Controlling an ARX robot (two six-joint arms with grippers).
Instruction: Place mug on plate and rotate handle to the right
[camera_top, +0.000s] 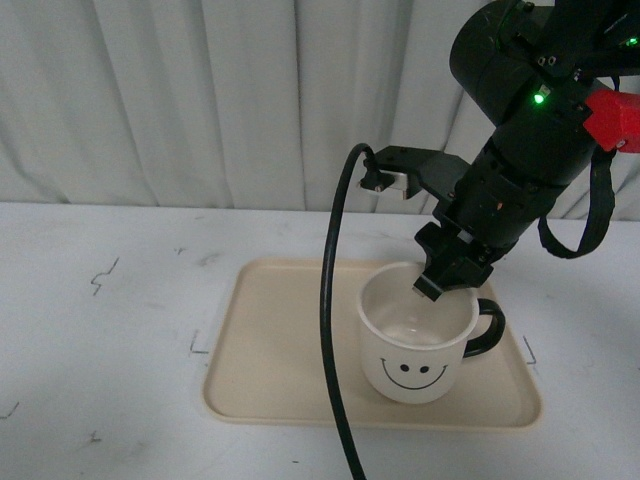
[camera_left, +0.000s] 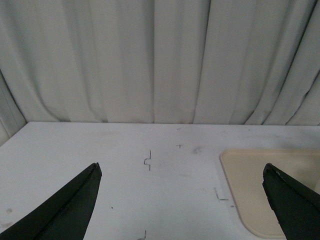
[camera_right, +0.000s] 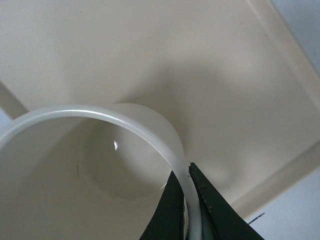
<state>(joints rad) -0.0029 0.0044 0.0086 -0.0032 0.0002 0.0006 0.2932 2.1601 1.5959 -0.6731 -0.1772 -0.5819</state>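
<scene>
Mug (camera_top: 415, 350) stands upright on the right half of the plate (camera_top: 280, 350), smiley facing the camera, handle (camera_top: 488, 328) pointing at the plate's right rim. Right gripper (camera_top: 440, 285) pinches the mug's rim near the handle. Left gripper (camera_left: 181, 170) is spread wide, off the plate's left side.

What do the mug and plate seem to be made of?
The mug looks like glazed ceramic, possibly hard plastic: smooth cream wall, bright glint along its rim. Its handle is glossy dark. The plate looks like matte beige moulded plastic: rounded corners, no shine.
</scene>
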